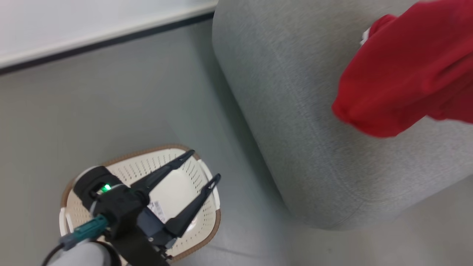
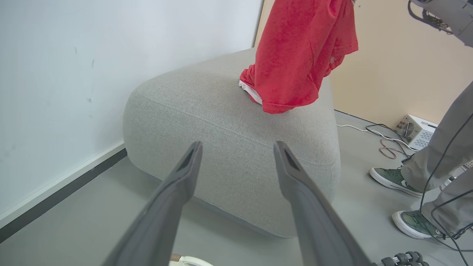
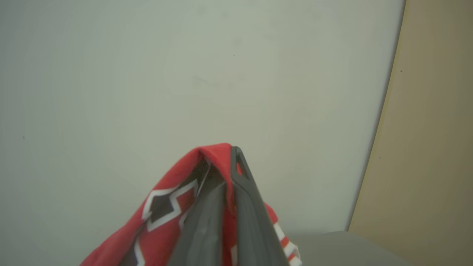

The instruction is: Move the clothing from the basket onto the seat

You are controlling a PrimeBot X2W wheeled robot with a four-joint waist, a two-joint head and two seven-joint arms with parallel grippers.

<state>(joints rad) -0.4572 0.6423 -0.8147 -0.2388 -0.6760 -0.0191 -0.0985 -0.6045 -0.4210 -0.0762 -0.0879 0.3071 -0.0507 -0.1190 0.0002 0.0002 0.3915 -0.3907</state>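
The red clothing (image 1: 406,74) hangs above the grey seat (image 1: 295,111), its lower end touching the cushion top in the left wrist view (image 2: 295,66). My right gripper (image 3: 227,162) is shut on the clothing (image 3: 162,221), red cloth with a black-and-white emblem draped over its fingers. The cream basket (image 1: 173,192) with a brown rim stands on the floor left of the seat, a barcode sticker on its bottom. My left gripper (image 1: 205,164) hovers open over the basket, nothing between its fingers; its fingers point toward the seat (image 2: 229,122).
A white wall with a dark baseboard (image 1: 103,40) runs behind the basket. To the right of the seat stand a person's legs and green shoes (image 2: 395,179), cables and a small grey box (image 2: 415,131) on the floor.
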